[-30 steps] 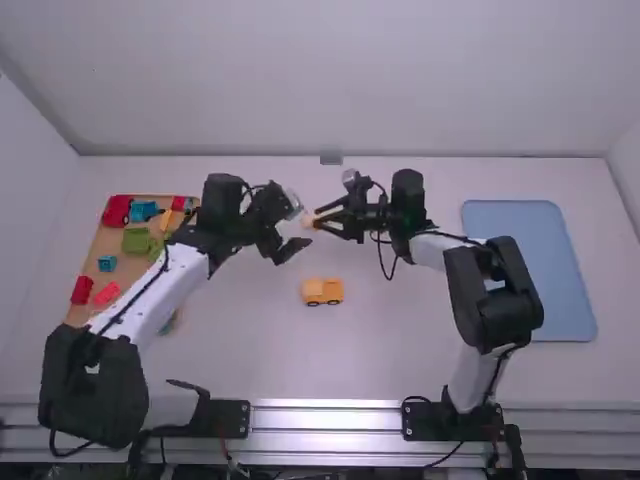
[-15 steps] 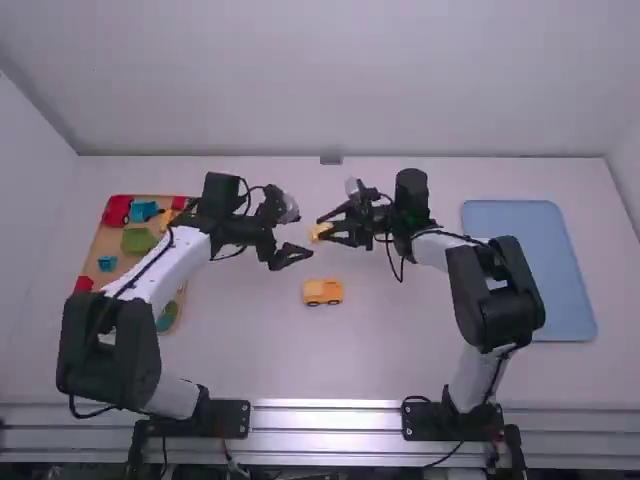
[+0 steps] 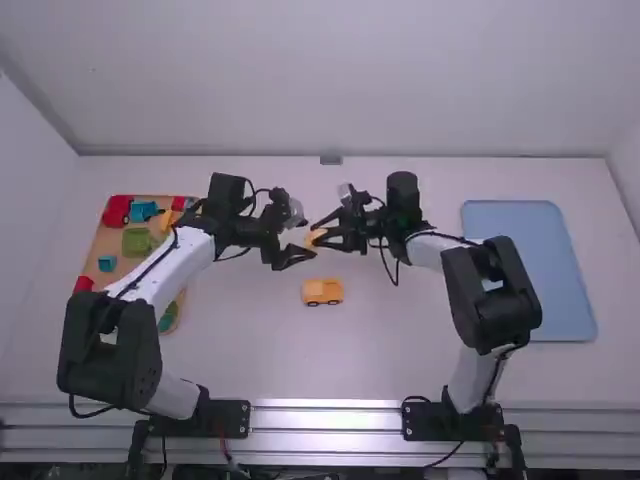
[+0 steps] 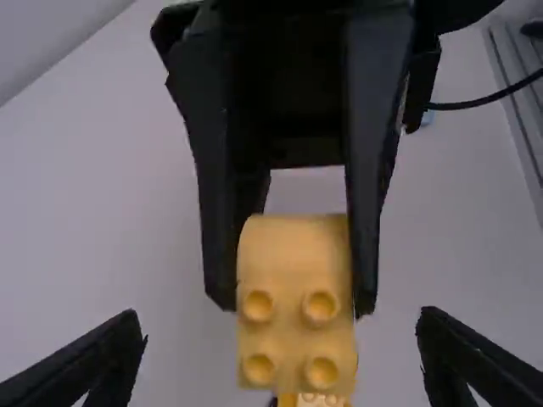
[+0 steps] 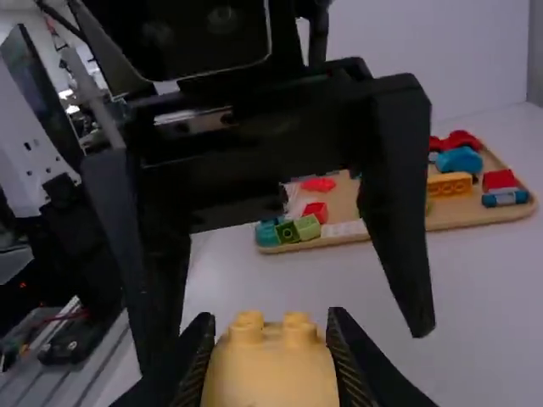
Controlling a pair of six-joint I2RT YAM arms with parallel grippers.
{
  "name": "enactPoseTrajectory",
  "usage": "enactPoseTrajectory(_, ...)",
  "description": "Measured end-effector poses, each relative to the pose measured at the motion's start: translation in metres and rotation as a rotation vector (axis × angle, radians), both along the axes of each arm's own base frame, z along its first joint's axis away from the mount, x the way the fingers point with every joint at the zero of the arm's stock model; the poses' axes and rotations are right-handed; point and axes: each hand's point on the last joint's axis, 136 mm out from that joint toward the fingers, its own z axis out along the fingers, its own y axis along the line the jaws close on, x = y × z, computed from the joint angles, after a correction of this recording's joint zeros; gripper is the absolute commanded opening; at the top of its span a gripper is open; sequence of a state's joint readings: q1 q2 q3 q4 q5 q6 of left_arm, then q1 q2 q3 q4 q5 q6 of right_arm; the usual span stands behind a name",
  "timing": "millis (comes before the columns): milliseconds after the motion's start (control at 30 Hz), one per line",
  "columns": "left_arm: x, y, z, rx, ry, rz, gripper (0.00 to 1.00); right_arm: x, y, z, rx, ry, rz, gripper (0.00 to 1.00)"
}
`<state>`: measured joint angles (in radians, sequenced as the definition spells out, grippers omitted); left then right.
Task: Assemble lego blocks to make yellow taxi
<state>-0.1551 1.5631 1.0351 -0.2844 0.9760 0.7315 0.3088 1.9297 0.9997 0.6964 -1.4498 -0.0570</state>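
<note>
Near the table's middle, my right gripper (image 3: 330, 232) is shut on a yellow block (image 3: 315, 237). Facing it from the left, my left gripper (image 3: 302, 252) stands open just beside the block. In the left wrist view the block (image 4: 297, 297) shows its studs between the other arm's fingers, with my left gripper (image 4: 284, 360) spread wide around its near end. The right wrist view has the block (image 5: 270, 369) held in my right gripper (image 5: 270, 348), the open left fingers beyond it. A yellow car-shaped piece with dark wheels (image 3: 322, 291) rests on the table below.
A wooden tray (image 3: 105, 245) with red, blue, green and yellow blocks lies at the left, partly under the left arm. On the right is a blue tray (image 3: 530, 270).
My left gripper has turned and shifted a little, staying close to the block. The right gripper has shifted slightly with the block. The car piece has not moved.
</note>
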Motion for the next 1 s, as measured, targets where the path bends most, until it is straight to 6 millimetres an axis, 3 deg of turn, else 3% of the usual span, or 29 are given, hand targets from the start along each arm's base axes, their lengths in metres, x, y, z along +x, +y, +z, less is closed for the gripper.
enactPoseTrajectory(167,0.0013,0.0010,-0.0016,0.010,0.002,0.010,0.66,0.0020,0.0005,-0.0008,0.000,-0.023,-0.012,0.17)
enactPoseTrajectory(333,0.0014,0.0008,-0.0022,0.014,0.003,0.012,0.63,0.0019,0.0007,-0.0007,0.003,-0.036,-0.011,0.17)
enactPoseTrajectory(500,-0.0013,0.0013,-0.0044,0.017,0.024,0.013,0.61,0.0019,0.0007,-0.0010,0.005,-0.049,-0.011,0.18)
enactPoseTrajectory(633,-0.0011,0.0020,-0.0055,0.023,0.028,0.018,0.65,0.0002,0.0021,-0.0008,0.010,-0.065,-0.003,0.18)
enactPoseTrajectory(800,-0.0017,0.0029,-0.0075,0.031,0.036,0.022,0.61,-0.0054,0.0058,-0.0001,0.018,-0.083,0.022,0.18)
enactPoseTrajectory(1000,-0.0025,0.0030,-0.0080,0.032,0.041,0.022,0.46,-0.0056,0.0059,0.0004,0.021,-0.091,0.024,0.18)
